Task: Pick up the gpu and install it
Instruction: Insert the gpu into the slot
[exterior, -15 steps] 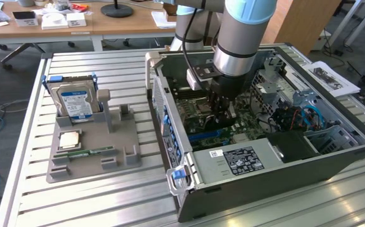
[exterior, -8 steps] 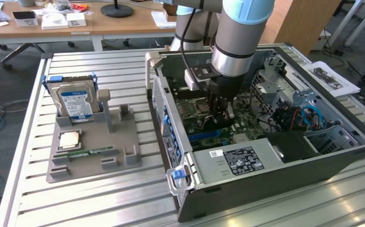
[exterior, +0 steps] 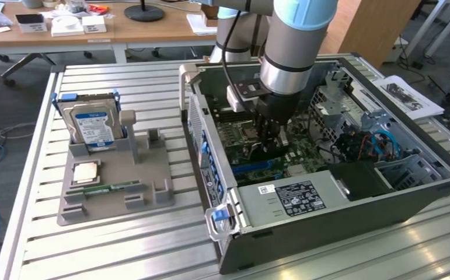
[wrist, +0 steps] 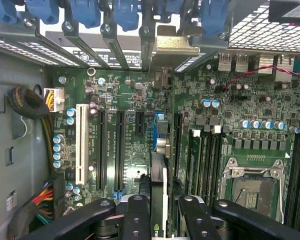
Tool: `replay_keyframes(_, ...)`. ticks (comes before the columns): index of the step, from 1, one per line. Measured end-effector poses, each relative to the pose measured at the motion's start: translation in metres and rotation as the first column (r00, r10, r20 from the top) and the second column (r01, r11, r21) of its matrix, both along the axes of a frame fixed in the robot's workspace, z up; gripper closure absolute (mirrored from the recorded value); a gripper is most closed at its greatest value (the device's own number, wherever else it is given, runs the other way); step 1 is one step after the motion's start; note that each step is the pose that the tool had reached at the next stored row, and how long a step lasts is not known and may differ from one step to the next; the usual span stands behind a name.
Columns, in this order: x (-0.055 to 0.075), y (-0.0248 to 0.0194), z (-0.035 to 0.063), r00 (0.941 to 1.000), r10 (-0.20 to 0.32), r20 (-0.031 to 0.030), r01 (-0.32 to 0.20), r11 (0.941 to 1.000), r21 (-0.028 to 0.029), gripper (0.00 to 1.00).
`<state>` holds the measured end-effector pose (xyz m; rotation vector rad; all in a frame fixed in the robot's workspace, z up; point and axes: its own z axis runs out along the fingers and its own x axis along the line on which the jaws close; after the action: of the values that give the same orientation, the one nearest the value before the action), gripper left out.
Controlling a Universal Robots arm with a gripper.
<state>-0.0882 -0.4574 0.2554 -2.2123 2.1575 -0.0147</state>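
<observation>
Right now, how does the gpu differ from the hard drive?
Place: the gpu is inside the computer case, over the motherboard; the hard drive stands outside, in the grey holder. Shape: the gpu is a thin card; the hard drive is a boxy silver block with a blue-white label. State: the gripper holds the gpu; the hard drive is not gripped. Both stand on edge.

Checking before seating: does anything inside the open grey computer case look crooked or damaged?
Nothing stands out. The black gripper holds the thin dark gpu card straight, parallel to the long black slots on the green motherboard.
</observation>
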Motion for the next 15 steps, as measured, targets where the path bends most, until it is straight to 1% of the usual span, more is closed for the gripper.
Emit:
replay_keyframes(5, -0.0011, -0.0003, 0.0, 1.0, 0.0, 0.0, 0.0, 1.0, -0.0001, 0.73)
replay_keyframes(9, -0.0014, -0.0026, 0.0, 1.0, 0.0, 0.0, 0.0, 1.0, 0.0, 0.73)
replay_keyframes(15, -0.0034, -0.0028, 0.0, 1.0, 0.0, 0.0, 0.0, 1.0, 0.0, 0.73)
